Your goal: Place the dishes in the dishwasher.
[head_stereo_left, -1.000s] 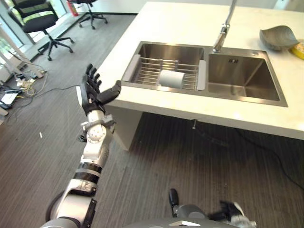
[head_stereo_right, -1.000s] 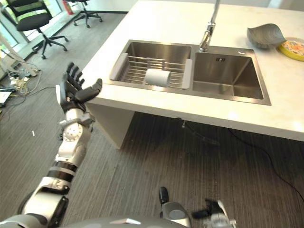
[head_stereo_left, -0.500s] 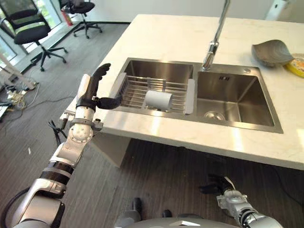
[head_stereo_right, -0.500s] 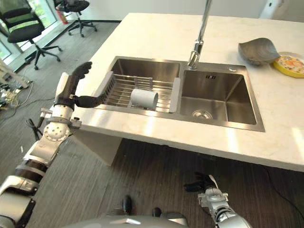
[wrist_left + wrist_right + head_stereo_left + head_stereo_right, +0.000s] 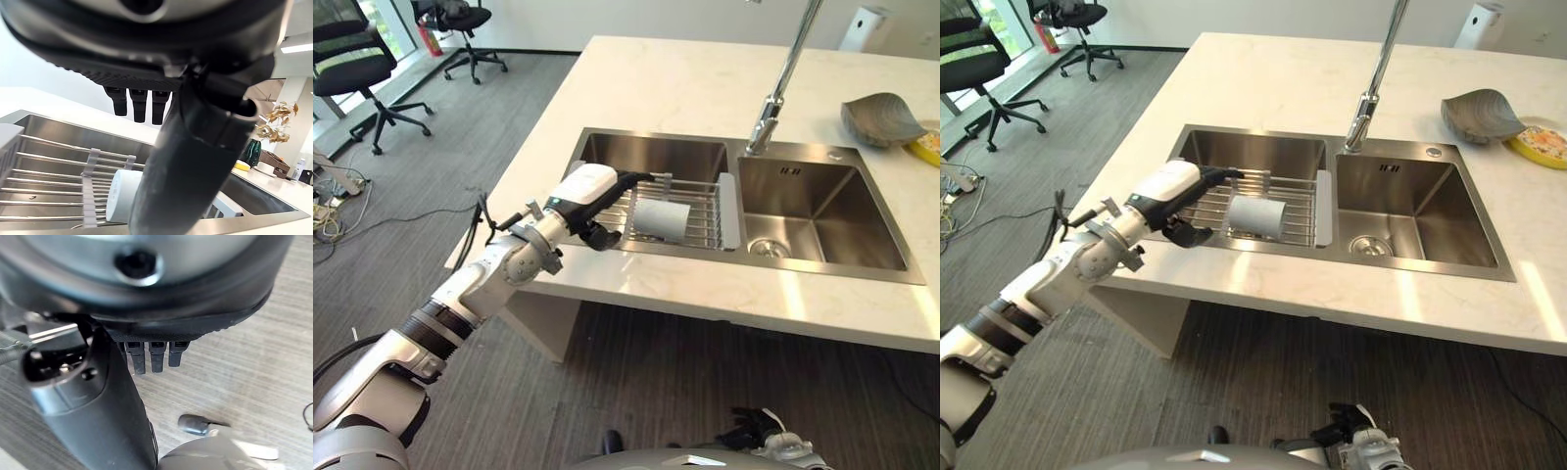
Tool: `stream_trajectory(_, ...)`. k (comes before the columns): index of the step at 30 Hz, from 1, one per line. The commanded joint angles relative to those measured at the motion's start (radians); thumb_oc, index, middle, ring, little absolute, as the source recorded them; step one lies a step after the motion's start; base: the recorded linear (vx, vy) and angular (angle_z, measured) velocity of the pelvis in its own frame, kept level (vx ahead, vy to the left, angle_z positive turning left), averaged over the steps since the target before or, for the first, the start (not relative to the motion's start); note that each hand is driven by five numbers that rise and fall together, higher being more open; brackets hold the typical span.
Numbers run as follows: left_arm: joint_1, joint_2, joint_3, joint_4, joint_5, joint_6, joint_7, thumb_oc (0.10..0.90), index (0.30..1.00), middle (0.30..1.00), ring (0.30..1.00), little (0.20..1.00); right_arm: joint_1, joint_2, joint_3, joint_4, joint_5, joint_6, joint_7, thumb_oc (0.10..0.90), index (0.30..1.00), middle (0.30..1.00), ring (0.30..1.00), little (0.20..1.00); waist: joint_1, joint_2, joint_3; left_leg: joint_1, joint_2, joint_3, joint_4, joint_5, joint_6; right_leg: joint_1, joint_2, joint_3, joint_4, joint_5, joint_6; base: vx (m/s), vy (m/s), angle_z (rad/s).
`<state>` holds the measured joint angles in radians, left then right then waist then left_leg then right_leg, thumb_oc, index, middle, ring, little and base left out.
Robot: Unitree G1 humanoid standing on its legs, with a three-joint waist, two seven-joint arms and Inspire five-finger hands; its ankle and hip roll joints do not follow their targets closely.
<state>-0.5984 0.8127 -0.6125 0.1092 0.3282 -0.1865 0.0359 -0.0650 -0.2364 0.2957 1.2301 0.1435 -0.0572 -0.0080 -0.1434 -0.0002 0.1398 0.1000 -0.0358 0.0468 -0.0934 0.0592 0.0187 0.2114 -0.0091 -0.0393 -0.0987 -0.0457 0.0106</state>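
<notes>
Left eye view: the left hand [image 5: 597, 191] reaches over the near-left rim of the sink [image 5: 822, 245], its dark fingers [image 5: 641, 177] stretched out straight over the wire rack [image 5: 705, 211] that sits in the left basin — open, holding nothing. A white cup [image 5: 662, 218] lies on its side in that rack, just beside the fingertips; whether they touch it cannot be told. In the left wrist view the fingers [image 5: 138, 104] hang straight above the rack, the cup [image 5: 124, 196] below them. A grey bowl [image 5: 883, 118] rests on the counter [image 5: 685, 78] past the right basin, beside a yellow plate [image 5: 928, 145]. The faucet [image 5: 778, 93] rises behind the sink. The right hand [image 5: 155, 355] hangs low over the floor, fingers straight and empty.
</notes>
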Motion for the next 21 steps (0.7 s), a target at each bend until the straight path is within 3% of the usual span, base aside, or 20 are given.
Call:
stream_trajectory(1,-0.2,-0.04,0.079,0.027,0.03,-0.008,0.046,0.8,0.9,0.9,0.9,0.9,-0.015,-0.042,-0.018,0.025,0.008,-0.021,-0.007,0.8,0.9,0.9,0.9,0.9,0.023,0.004,-0.066,0.073,0.061,0.06,0.006,-0.117,-0.09,-0.084,-0.051,0.009,0.021,0.038,0.109,0.0,0.015,-0.07)
stream_trajectory(7,-0.286,-0.128,0.04,0.141,0.079,0.035,0.072,0.8,0.9,0.9,0.9,0.9,-0.001,-0.031,-0.013,0.022,0.015,-0.014,-0.012,0.8,0.9,0.9,0.9,0.9,-0.002,0.016,-0.062,0.086,0.058,0.075,0.006,-0.126,-0.083,-0.083,-0.051,0.028,0.024,0.038,0.112,-0.01,0.02,-0.09)
stream_trajectory(14,-0.337,-0.236,0.031,0.371,0.118,0.132,0.089,0.8,0.9,0.9,0.9,0.9,0.027,-0.017,-0.014,0.032,0.029,0.002,-0.013,0.8,0.9,0.9,0.9,0.9,-0.025,0.027,-0.057,0.1,0.058,0.086,0.006,-0.132,-0.078,-0.081,-0.046,0.057,0.026,0.034,0.109,0.0,-0.001,-0.17)
stream_trajectory(21,-0.4,-0.252,-0.016,0.514,0.156,0.172,0.071,0.8,0.9,0.9,0.9,0.9,0.046,-0.021,-0.015,0.037,0.046,0.005,-0.012,0.8,0.9,0.9,0.9,0.9,-0.041,0.036,-0.053,0.102,0.058,0.084,0.006,-0.131,-0.077,-0.079,-0.045,0.071,0.021,0.031,0.108,0.0,-0.006,-0.02)
